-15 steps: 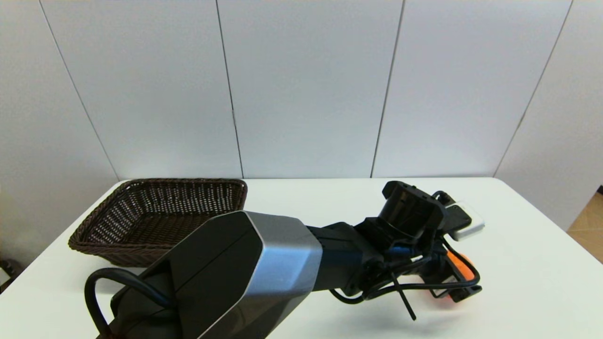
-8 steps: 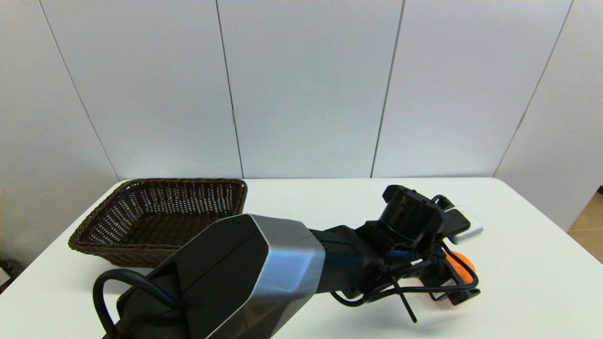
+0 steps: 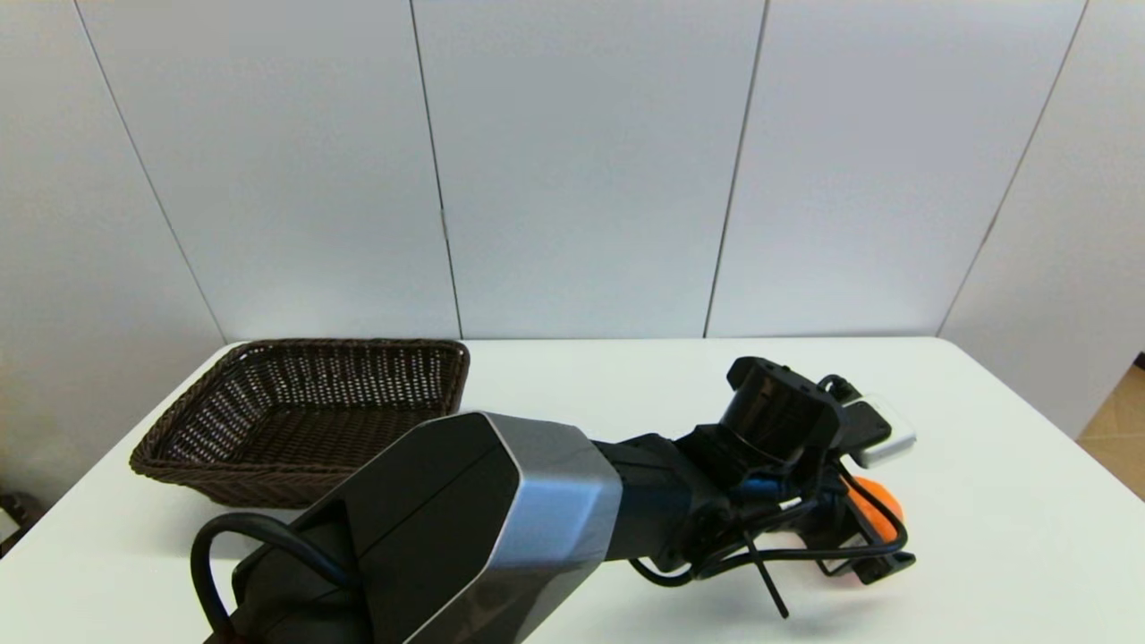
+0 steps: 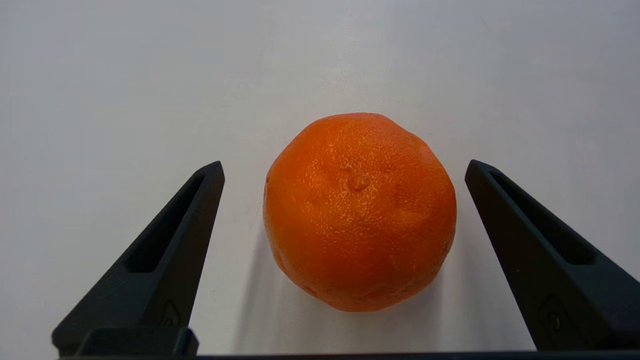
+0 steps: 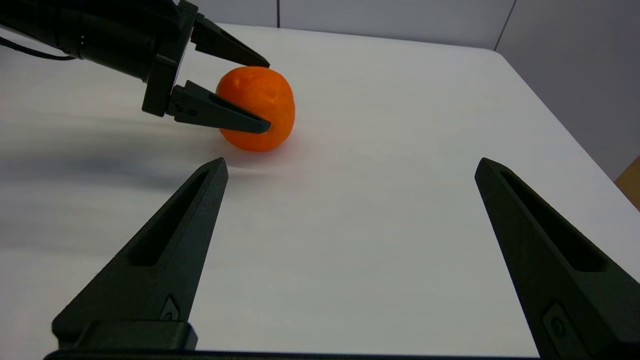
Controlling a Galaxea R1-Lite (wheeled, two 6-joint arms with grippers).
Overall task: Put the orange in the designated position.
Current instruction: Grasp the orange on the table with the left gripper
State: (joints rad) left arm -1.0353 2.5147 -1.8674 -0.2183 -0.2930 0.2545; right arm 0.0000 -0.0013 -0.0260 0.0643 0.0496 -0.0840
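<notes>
Head view: wicker basket (image 3: 295, 416) holds nothing; left gripper (image 4: 345, 170) spread wide around orange (image 4: 359, 210).

Illumination is bright, even and diffuse, probably from overhead. The round, dimpled orange fruit (image 4: 359, 210) casts a soft shadow on the matte white table (image 4: 125, 90). Focus is sharp; no glare.

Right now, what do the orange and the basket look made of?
The orange: real-looking citrus peel, matte with dimpled pores, though a replica can't be ruled out. The basket: dark brown woven wicker or a plastic imitation; open weave shows light gaps. The open left gripper straddles the fruit.
</notes>
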